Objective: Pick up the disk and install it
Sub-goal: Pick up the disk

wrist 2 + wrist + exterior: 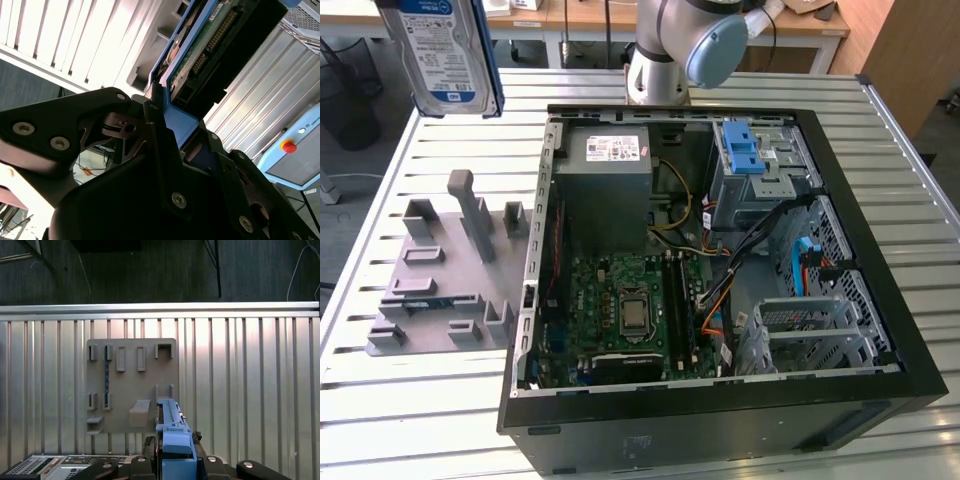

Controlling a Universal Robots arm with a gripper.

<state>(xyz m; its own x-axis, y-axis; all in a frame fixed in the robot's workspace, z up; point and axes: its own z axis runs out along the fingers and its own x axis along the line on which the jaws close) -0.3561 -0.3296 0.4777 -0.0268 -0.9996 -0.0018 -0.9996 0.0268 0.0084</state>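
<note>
The disk (445, 55) hangs high at the exterior view's upper left, label side showing, above the table beyond the grey fixture plate (440, 270). The second wrist view looks up at its green circuit-board underside (210, 40) and blue carrier frame (182, 122). My gripper (165, 112) is shut on that frame, one black finger (154, 130) pressed against its edge. In the first wrist view the disk (172, 432) stands edge-on in the gripper (175, 460), over the near edge of the fixture plate (132, 385).
The open computer case (880, 330) lies on the slatted metal table (420, 400), to the right of the plate. Inside are a grey power supply (605, 175), the motherboard (620, 310) and a drive cage with a light-blue bracket (745, 150). The arm's base (665, 60) stands behind the case.
</note>
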